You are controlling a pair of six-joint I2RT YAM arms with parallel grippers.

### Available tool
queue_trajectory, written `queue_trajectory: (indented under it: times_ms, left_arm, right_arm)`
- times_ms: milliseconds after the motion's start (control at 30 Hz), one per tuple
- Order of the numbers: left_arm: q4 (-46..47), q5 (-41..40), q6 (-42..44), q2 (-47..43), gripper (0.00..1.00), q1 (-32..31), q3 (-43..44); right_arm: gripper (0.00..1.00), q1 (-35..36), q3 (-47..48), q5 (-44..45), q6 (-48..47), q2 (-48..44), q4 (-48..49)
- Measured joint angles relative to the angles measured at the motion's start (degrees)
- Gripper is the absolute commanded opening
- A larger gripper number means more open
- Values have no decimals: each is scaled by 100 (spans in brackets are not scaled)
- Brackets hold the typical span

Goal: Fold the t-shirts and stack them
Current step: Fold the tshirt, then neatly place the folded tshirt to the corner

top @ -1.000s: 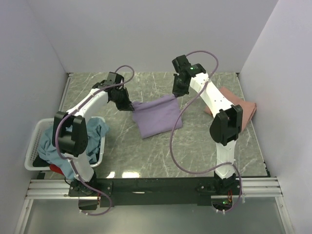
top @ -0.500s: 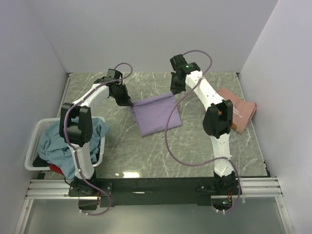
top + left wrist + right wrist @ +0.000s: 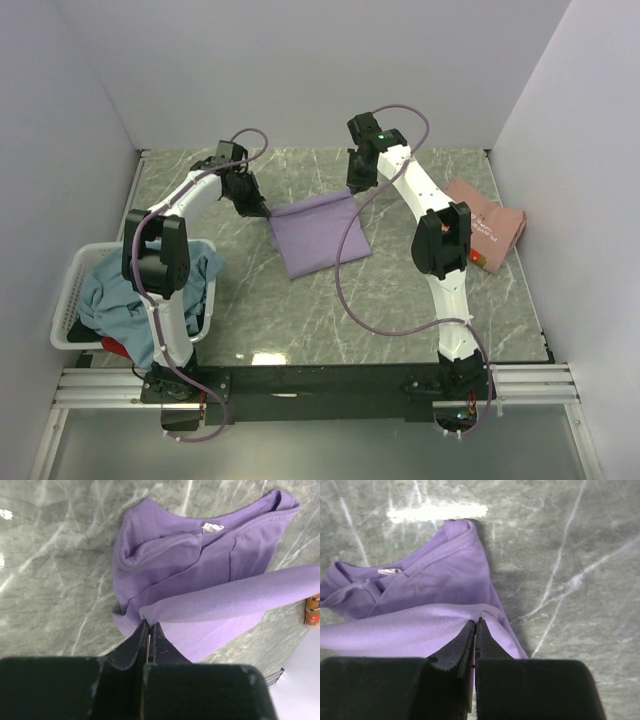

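Observation:
The lavender-purple t-shirt (image 3: 320, 236) lies partly folded at mid-table, its far edge lifted between both arms. My left gripper (image 3: 266, 214) is shut on its far left corner; in the left wrist view the gripper (image 3: 149, 624) pinches the raised fold over the shirt (image 3: 200, 555). My right gripper (image 3: 354, 188) is shut on the far right corner; the right wrist view shows the gripper (image 3: 476, 622) biting the cloth (image 3: 420, 625). A salmon-pink t-shirt (image 3: 488, 224) lies folded at the right. A teal-blue t-shirt (image 3: 135, 285) fills the basket, with a red one (image 3: 113, 347) peeking out below.
The white slatted basket (image 3: 72, 300) stands at the table's left front, beside the left arm's base. White walls close in the table at the back and on both sides. The black rail (image 3: 320, 380) carrying the arm bases runs along the near edge.
Both grippers have carried the purple shirt's held edge farther from the arm bases and slightly left. The shirt now lies a little flatter and more spread.

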Motion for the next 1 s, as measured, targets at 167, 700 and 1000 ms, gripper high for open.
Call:
queue_trajectory:
  times_ms: [167, 700, 1000]
  left_arm:
    - [-48, -295, -24, -2, 66, 57, 11]
    - [367, -420, -155, -529, 77, -70, -619]
    - [313, -160, -142, -28, 72, -507, -717]
  right_arm:
    - [46, -35, 20, -374, -179, 37, 160]
    - [78, -562, -1705, -1759, -855, -627, 1027]
    - [78, -793, -3145, -2076, -872, -1602, 1537]
